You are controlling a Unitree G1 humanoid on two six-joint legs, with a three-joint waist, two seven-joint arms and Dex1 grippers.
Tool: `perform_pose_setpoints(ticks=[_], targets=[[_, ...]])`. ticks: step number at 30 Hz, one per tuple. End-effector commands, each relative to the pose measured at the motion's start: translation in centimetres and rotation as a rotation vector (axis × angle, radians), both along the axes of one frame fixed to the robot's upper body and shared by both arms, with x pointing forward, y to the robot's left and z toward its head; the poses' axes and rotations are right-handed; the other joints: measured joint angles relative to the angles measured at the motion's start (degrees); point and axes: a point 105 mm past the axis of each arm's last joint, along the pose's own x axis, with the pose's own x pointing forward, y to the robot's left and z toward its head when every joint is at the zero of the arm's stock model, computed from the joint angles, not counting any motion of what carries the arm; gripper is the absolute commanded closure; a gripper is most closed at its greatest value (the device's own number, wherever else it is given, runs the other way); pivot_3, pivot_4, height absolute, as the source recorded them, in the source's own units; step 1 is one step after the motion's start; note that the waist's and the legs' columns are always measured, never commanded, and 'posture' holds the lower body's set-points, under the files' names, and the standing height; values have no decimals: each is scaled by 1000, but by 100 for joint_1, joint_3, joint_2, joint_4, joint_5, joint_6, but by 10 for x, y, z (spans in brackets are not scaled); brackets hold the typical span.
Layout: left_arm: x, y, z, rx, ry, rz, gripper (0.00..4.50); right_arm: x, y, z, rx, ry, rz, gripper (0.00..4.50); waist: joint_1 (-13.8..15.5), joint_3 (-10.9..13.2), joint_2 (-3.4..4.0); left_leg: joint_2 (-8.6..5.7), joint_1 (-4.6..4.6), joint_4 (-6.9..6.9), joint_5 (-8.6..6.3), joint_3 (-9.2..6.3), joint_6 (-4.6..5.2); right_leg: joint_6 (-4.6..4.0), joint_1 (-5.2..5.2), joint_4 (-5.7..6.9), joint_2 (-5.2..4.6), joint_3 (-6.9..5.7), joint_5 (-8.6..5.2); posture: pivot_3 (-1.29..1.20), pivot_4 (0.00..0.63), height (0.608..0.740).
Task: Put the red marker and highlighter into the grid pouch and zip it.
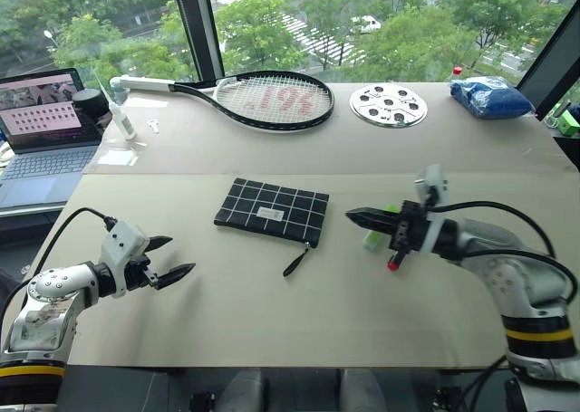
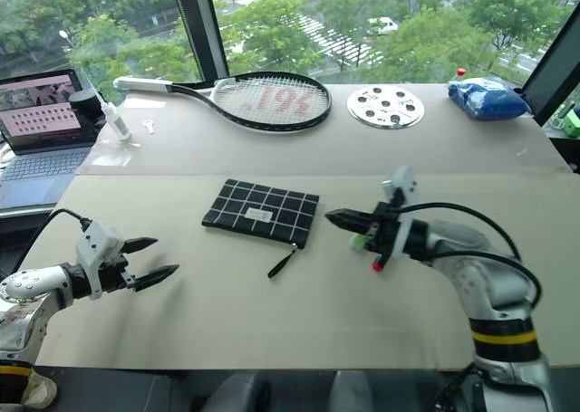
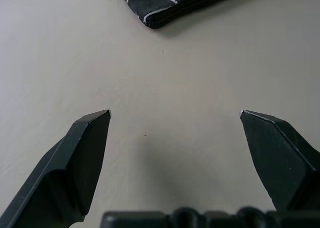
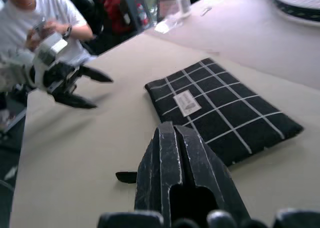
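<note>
Beige bench (image 1: 272, 321) carrying grid pouch (image 1: 272, 211) flat at centre, zipped. Right gripper (image 1: 362, 217) closed, empty, just right of pouch, above highlighter (image 1: 373, 238) and red marker (image 1: 395, 262). Left gripper (image 1: 178, 258) spread wide, empty.

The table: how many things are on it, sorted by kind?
Pens: 2, green highlighter, black red-capped marker
Black grid fabric pouch: 1
Black tennis racket: 1
Round holed metal disc: 1
Blue bag: 1
White bottle: 1
Small white piece: 1
Total: at least 8

Tennis racket (image 1: 263, 98), perforated metal disc (image 1: 388, 104), laptop (image 1: 43, 127), possibly blue bag (image 1: 489, 96)
</note>
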Motion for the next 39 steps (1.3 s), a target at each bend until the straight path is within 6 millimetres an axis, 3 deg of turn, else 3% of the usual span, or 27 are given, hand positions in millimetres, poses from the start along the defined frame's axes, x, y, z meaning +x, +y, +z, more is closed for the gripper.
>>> perform_pose_setpoints(ticks=[1,5,8,11,14,18,25,39], targets=[[17,-7,16,75,-98,-67,0,17,19,-2,-91,-116,8,4451,1,0,-3,0,0,0,0,-1,0,0,1,2,0,-1,0,0,150,740],[36,-13,20,125,-160,-94,0,36,38,-15,-188,-178,-5,4451,-42,0,-7,7,-1,0,17,-1,-30,-6,-2,4,12,-1,5,0,150,740],[49,-20,20,159,-198,-117,0,32,56,-42,-323,-207,64,4451,-99,0,-7,13,-6,-4,25,-1,-47,-6,-7,-1,20,-1,5,0,150,740],[59,-27,14,197,-210,-151,0,33,60,-68,-463,-246,97,4451,-164,0,-7,16,-10,-5,23,-1,-50,-6,-12,-1,25,-1,5,0,150,740],[66,-30,6,253,-221,-165,0,45,59,-77,-535,-288,54,4451,-194,-3,-11,15,-8,-4,22,-1,-51,-6,-11,-3,24,-1,5,0,150,740],[79,-26,-13,394,-247,-148,0,51,61,-80,-556,-331,34,4451,-166,-8,-11,19,9,-5,23,-2,-52,-6,4,2,29,-1,5,0,150,740],[87,-25,-22,453,-278,-154,0,45,57,-83,-549,-337,44,4451,-150,-29,2,29,30,-4,20,-5,-40,-20,13,10,39,-1,14,0,150,740],[76,-54,-19,437,-424,-380,0,42,56,-79,-510,-323,41,4451,-160,-44,10,31,38,-3,21,-5,-39,-19,7,61,41,1,13,0,150,740]])
